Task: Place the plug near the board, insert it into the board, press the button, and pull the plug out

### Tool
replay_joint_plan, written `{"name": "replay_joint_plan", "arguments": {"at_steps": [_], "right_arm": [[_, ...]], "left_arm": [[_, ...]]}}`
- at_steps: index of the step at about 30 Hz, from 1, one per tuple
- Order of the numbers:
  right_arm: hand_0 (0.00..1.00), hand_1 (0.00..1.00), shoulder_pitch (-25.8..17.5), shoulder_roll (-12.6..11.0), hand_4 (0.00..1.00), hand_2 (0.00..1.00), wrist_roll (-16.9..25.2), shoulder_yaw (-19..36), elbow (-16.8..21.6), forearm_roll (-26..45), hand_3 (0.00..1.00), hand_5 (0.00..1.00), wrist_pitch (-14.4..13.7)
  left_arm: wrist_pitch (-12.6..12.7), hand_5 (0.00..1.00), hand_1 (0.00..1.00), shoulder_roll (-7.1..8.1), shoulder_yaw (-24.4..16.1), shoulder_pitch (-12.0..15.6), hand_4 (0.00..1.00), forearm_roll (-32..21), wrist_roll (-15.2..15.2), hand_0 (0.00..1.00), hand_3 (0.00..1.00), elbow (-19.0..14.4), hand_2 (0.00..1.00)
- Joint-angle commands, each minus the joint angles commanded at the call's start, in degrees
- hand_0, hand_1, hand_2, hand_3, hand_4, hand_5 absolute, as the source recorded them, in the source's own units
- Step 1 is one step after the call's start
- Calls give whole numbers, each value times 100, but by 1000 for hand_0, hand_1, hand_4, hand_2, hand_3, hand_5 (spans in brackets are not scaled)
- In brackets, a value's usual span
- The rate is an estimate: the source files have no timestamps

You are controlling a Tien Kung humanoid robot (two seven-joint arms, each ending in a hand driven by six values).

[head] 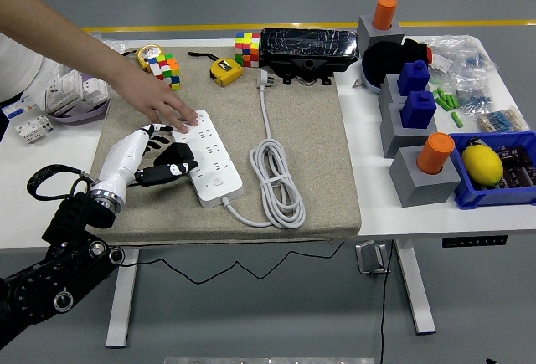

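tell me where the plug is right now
In the head view the plug lies unplugged at the mat's far edge, centre, just right of the yellow tape measure and in front of the black case.

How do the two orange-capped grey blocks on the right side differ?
The near grey block sits at the table's front right, beside the blue bin; the far grey block stands at the back edge, by the black case. The near one's orange cap tilts slightly and looks wider; the far one's orange cap stands upright. The near block shows in full, the far one partly hidden. Both are grey bases holding an orange cylinder.
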Motion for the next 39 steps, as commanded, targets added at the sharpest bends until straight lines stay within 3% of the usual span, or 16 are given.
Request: {"name": "replay_joint_plan", "arguments": {"at_steps": [6,7,8,13,14,20,29,39], "right_arm": [[652,643,9,-12,977,616,1,-30,-7,12,547,551,-6],[652,643,9,-17,977,616,-2,-58,-5,15,547,551,-2],[649,643,8,-20,978,616,-2,-76,0,17,546,553,-1],[649,643,-2,-16,978,616,-2,-68,-5,9,546,553,-6],[652,643,-3,-16,977,616,-1,-68,-6,7,547,554,-7],[649,643,14,-22,977,616,1,-105,-7,7,546,553,-4],[649,643,32,-52,977,616,3,-137,-6,16,546,553,-7],[650,643,22,-65,977,616,4,-176,-7,28,546,553,-8]], "left_arm": [[687,527,611,262,-43,434,998,139,-518,578,748,-700,650],[724,527,611,326,-36,531,998,166,-613,578,748,-828,650],[724,482,655,398,-21,630,987,208,-682,693,704,-960,668],[707,482,655,698,122,991,987,434,-686,693,704,-1445,668],[662,509,716,734,149,1039,947,492,-624,733,708,-1512,710],[482,501,717,733,265,1006,913,485,-485,732,708,-1454,712],[404,502,716,691,338,828,909,487,-391,732,709,-1333,712],[303,501,712,547,459,664,911,459,-297,731,706,-1171,703]]}}
